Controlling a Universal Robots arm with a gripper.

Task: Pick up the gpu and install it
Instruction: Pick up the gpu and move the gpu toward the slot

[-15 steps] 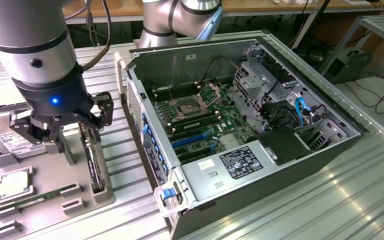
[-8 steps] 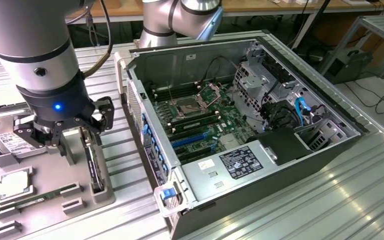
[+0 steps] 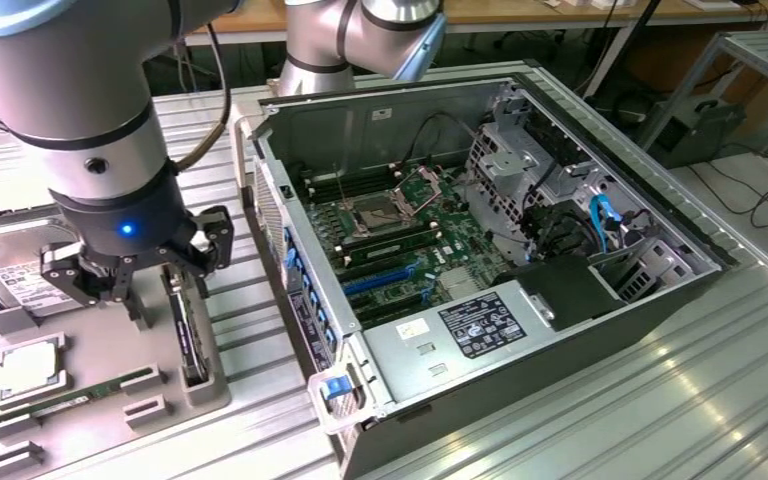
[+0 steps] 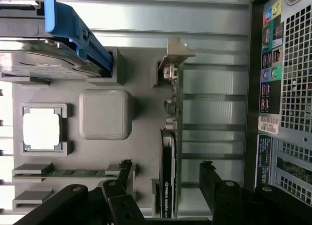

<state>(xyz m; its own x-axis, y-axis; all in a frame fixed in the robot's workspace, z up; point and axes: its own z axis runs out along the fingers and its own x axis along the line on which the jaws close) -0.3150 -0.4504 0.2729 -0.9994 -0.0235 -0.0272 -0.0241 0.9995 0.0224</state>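
Two fingers [image 4: 210,178] of the hand [image 4: 166,169] stand wide apart, one on each side of the gpu [image 4: 170,152], and they hold nothing. The card stands on its long edge in a slot of the grey tray [image 4: 141,137], with its silvery bracket [image 4: 178,51] at the end away from the hand. In the exterior view the hand [image 3: 137,292] hangs low over the tray [image 3: 117,350], close to the gpu [image 3: 187,335]. I cannot tell whether the fingertips have reached the card's top edge. The open case [image 3: 357,130] lies on the bench [image 3: 704,380] to the exterior view's right of the tray, and the card has not been lifted towards it.

I judge the step in hand to be the grasp. To do it well:

- **Centring:** the card should sit midway between the fingers, so both pads meet its flat faces together and it isn't pushed over in its slot.
- **Alignment:** the hand should be square to the card's length. A skewed closing would twist the card.
- **Clearance:** one finger comes down near the end of the memory stick [image 4: 63,172], so it needs room there.
- **Grip point:** the grip looks set towards the end opposite the bracket, so the bracket end may sag. A firm hold, low enough on the faces, should prevent that.

The hard drive [image 3: 24,280] lies well apart and is no hindrance.
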